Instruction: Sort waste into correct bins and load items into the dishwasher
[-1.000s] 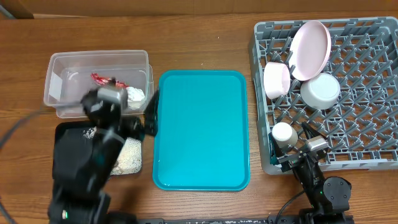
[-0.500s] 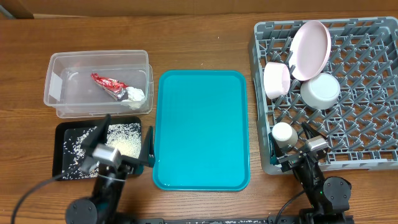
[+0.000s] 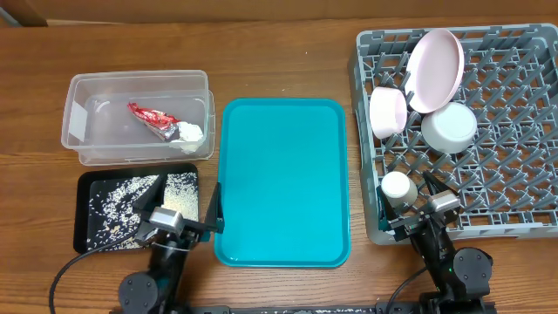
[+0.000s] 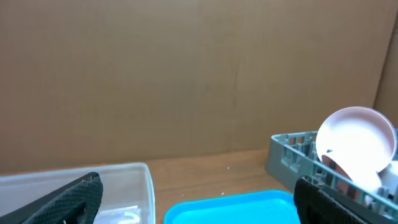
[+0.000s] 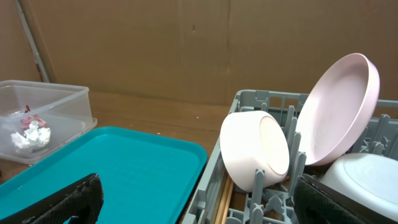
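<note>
Wooden table — scrap-strewn black tray partly beneath left gripper — fingers spread wide, nothing between them.

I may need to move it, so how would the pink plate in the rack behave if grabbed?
The plate leans on edge in the rack, so a nudge would probably tip it. Its smooth, glossy face looks rigid and likely slippery, so grip the rim firmly.
</note>
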Robot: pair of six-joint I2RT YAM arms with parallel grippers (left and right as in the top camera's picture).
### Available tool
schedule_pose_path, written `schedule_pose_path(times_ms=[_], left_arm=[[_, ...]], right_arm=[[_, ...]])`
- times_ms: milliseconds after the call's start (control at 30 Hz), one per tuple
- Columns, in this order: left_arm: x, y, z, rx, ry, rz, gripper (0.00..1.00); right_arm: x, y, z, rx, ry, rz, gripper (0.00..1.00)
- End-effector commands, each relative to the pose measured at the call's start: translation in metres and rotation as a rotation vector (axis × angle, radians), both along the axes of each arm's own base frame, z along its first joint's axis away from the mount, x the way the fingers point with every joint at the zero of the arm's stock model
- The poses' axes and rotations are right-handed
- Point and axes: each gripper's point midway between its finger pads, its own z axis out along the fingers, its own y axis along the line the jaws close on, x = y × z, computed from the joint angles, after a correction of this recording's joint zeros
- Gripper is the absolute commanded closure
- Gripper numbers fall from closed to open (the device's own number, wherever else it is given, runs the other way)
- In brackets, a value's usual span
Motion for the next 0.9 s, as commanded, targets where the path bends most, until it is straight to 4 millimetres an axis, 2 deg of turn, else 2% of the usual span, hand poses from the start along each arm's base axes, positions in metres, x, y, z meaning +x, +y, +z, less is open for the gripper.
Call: schedule_pose_path(times_ms=[0, 133, 400, 500, 633, 867], left_arm=[[0.004, 0.005, -0.016, -0.017, 0.04, 0.025, 0.0], [0.005, 0.004, -0.024, -0.012, 0.076, 0.024, 0.0], [0.005, 0.004, -0.027, -0.01, 0.085, 0.024, 0.0], [0.006, 0.004, -0.04, -0.001, 0.141, 0.024, 0.0], [0.006, 0.004, -0.075, 0.021, 0.283, 0.029, 0.0], [0.007, 0.005, -0.076, 0.021, 0.284, 0.034, 0.0]], right_arm=[[0.001, -0.002, -0.001, 0.0, -0.005, -0.01, 0.0], [0.001, -0.002, -0.001, 0.0, -0.005, -0.01, 0.0], [0.001, -0.002, -0.001, 0.0, -0.005, -0.01, 0.0], [0.001, -0.002, -0.001, 0.0, -0.005, -0.01, 0.0], [0.001, -0.002, -0.001, 0.0, -0.005, -0.01, 0.0], [0.001, -0.002, -0.001, 0.0, -0.005, -0.01, 0.0]])
